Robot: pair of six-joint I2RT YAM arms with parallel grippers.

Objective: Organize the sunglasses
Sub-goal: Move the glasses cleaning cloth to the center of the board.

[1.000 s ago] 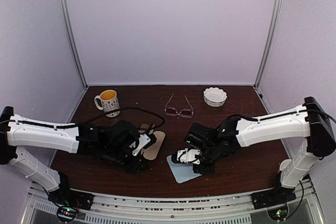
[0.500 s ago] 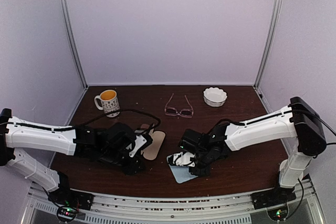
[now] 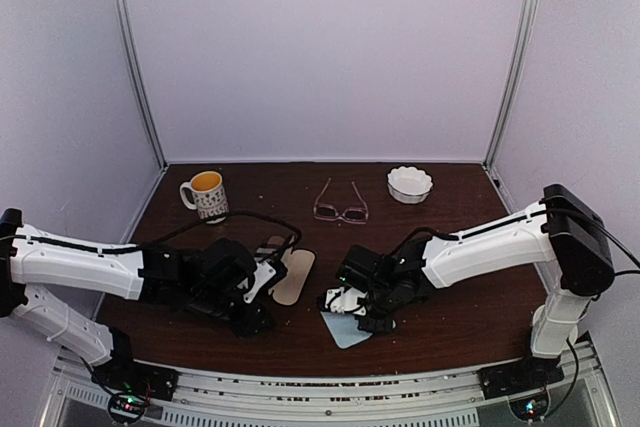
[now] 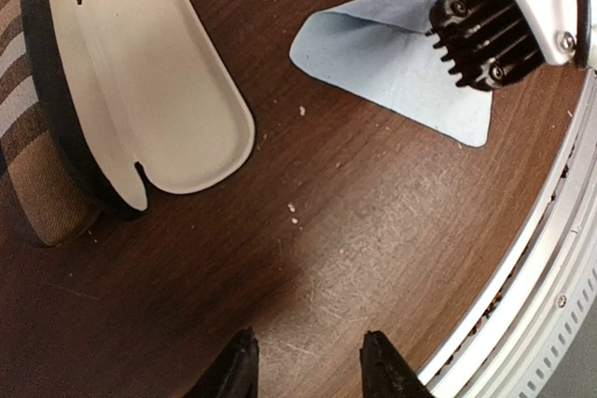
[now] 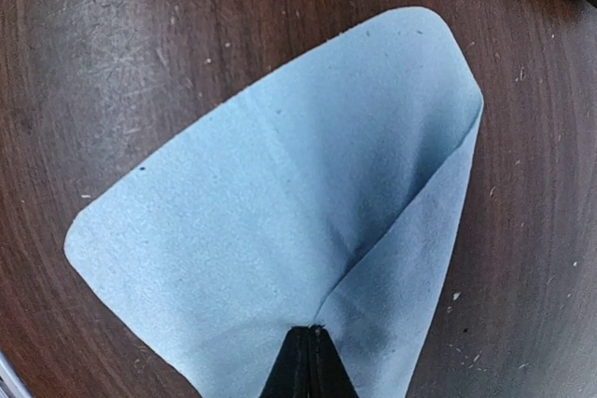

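From the left wrist we see the left pincer [image 4: 310, 375] low over the table [image 4: 373, 230], its jaws parted with only bare wood between them. Up to the left lies the case [image 4: 163, 81], open, with its cream lining facing up and its tan striped shell beside it. Up to the right lies the blue cloth [image 4: 382, 67], one corner folded over. A black ribbed part of the right arm [image 4: 485, 34] sits over its far edge. A metal rail [image 4: 550, 267] runs along the table's rim at the right.

From the right wrist we see the right pincer [image 5: 310, 361] closed, its tips pinching the cloth's edge where a crease runs out from them. One flap is doubled over on the right.

From above, the glasses [image 3: 340, 211], thin and pink, rest at the back middle of the table with their temples unfolded. They lie between the mug [image 3: 205, 194] and the bowl [image 3: 410, 184], well apart from both pincers. The case lies between the two pincers, and the cloth lies under the right one.
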